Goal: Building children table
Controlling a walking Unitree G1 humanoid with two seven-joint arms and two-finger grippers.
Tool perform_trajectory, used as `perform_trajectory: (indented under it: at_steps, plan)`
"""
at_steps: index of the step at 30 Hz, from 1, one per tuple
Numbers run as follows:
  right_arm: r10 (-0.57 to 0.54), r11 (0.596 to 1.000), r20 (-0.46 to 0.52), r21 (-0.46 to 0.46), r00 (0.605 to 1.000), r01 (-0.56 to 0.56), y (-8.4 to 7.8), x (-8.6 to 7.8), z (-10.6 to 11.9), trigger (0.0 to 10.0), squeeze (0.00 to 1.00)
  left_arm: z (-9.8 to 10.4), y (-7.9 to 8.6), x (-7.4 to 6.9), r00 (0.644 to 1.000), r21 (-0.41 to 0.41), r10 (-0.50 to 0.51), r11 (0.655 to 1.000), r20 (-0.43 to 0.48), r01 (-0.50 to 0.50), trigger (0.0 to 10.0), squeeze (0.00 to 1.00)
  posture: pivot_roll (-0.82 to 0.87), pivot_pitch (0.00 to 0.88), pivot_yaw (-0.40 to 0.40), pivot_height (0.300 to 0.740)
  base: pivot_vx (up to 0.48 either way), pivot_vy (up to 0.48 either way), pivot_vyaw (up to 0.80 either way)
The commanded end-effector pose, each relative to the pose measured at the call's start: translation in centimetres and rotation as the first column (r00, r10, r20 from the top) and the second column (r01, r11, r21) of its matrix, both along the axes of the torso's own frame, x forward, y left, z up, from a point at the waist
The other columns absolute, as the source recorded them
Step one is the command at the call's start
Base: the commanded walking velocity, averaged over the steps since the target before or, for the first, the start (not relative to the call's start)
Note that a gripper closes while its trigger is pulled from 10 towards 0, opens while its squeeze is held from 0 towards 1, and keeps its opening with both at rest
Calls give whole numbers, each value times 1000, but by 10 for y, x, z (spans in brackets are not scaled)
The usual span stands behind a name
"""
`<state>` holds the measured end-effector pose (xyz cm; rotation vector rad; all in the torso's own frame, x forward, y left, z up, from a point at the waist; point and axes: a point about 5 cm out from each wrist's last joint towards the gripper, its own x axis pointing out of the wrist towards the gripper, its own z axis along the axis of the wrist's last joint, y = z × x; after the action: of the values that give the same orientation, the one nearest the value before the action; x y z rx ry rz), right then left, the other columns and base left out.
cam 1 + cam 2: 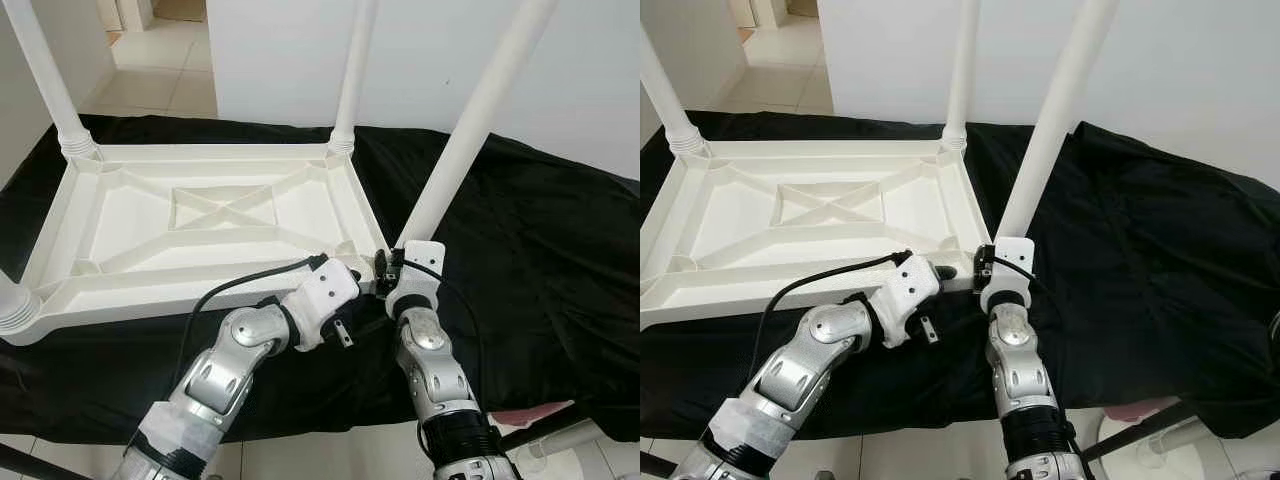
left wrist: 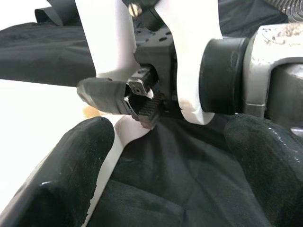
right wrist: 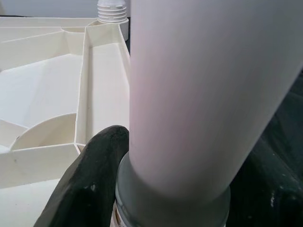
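Tabletop (image 1: 200,215) upside down on black cloth (image 1: 530,250); right gripper (image 3: 156,198) jaws pinching leg (image 1: 470,130) at tabletop's near corner, left gripper (image 2: 161,156) jaws spread beside it.

Both arms reach forward, wrists nearly meeting. Right gripper (image 3: 175,189) has its fingers (image 3: 90,179) clamped tight; left gripper (image 2: 165,156) sits just left of it, fingers spread wide.

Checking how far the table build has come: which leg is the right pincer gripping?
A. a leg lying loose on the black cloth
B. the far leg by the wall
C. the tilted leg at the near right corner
C: the right pincer clasps the base of the tilted white plastic leg at the upturned white plastic tabletop's near right corner.
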<state>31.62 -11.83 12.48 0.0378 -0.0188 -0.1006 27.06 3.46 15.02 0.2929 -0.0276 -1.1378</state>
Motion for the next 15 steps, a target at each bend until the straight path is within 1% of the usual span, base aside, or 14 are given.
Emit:
perform_trajectory:
  at_steps: [1,7,8,9,10,13,15]
  plan:
    - [-16,1000,-34,-3,999,16,-5,-2,-5,10000,0,-1,-3,-1,999,-1,31,1000,11,-31,10000,0,-32,32,-97,740,0,0,0]
    - [-33,999,-30,-10,999,32,-6,-3,-5,10000,0,-1,-1,-1,999,1,36,999,12,-36,10000,0,-26,36,-99,740,0,0,0]
    - [-35,999,-26,-13,999,35,-6,-3,-5,10000,16,-1,-1,-1,999,2,38,999,11,-38,10000,0,-25,37,-99,740,0,0,0]
    - [-37,999,-25,-15,999,37,-5,-4,-5,10000,129,-1,0,-1,999,3,39,999,12,-39,10000,0,-25,37,-99,740,0,0,0]
    - [-27,1000,-21,-8,999,27,-5,-4,-5,10000,1000,-2,0,0,999,6,42,999,14,-43,10000,0,-25,38,-99,740,0,0,0]
    - [-13,1000,-13,0,1000,13,-4,-4,-5,10000,1000,-2,1,1,999,6,48,999,15,-48,10000,0,-28,39,-97,740,0,0,0]
    - [-8,1000,10,-3,1000,8,-5,-4,-2,10000,1000,-1,3,0,999,-11,52,999,13,-52,10000,0,-37,44,-89,740,0,0,0]
